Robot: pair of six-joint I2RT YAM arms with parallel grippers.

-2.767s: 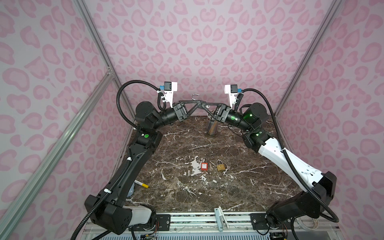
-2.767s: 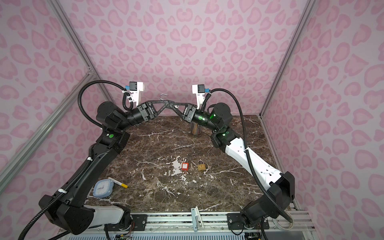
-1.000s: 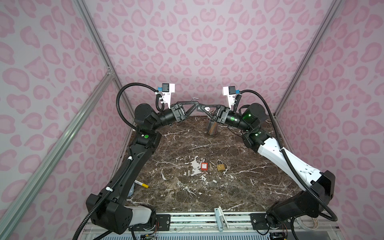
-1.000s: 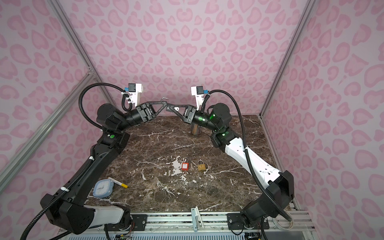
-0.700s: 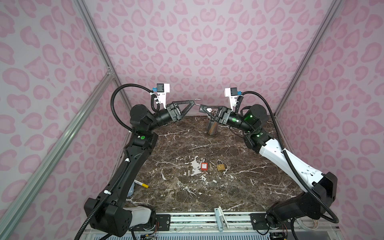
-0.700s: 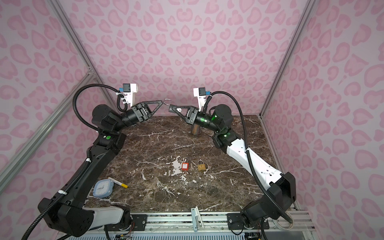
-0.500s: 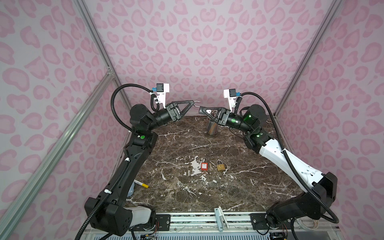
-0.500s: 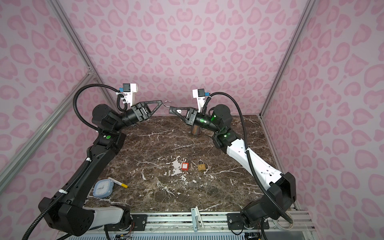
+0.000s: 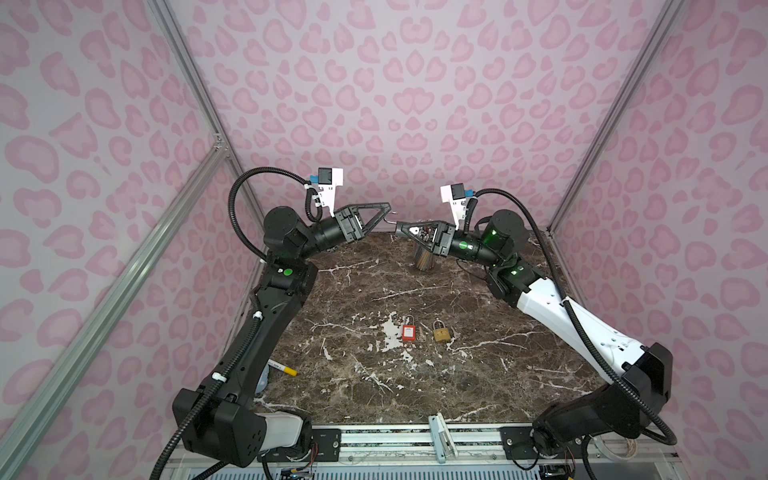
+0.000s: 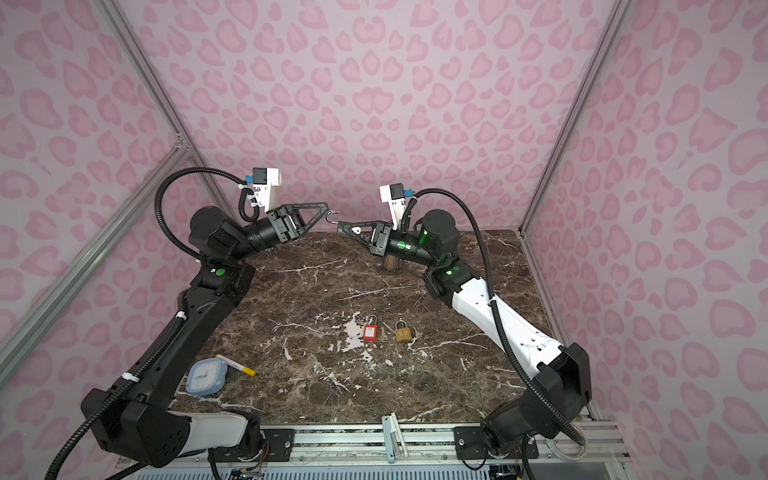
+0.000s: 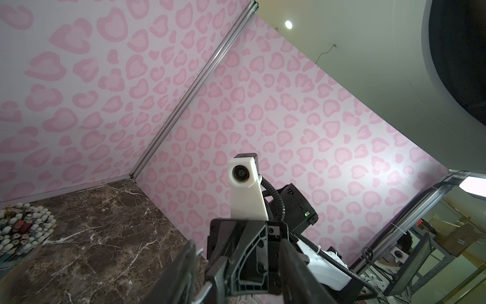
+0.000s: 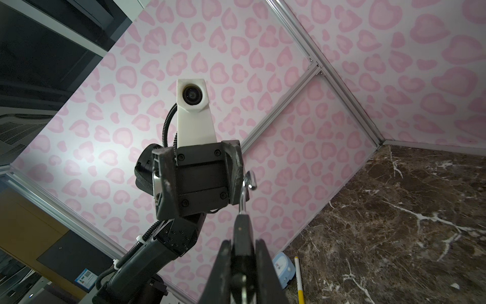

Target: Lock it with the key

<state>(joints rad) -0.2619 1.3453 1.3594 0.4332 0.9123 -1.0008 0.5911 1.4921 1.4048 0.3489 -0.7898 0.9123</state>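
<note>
R gripper (image 12: 243,252) is clamped on a black lock (image 12: 243,231), held up over the far-centre of the table (image 9: 374,395). The lock's silver shackle (image 12: 248,181) sticks out open, hooked, toward L gripper (image 9: 380,217). L gripper's jaws stand approx half apart w/ nothing in them, tips just beside the shackle; can't tell if touching. Well apart, mid-table: red lock (image 9: 408,331) left, brass lock (image 9: 441,332) right, small key (image 9: 422,335) between them. Cup of pens (image 9: 424,261) far, below R gripper. Clock (image 10: 205,376) & marker (image 10: 237,365) near-left.
</note>
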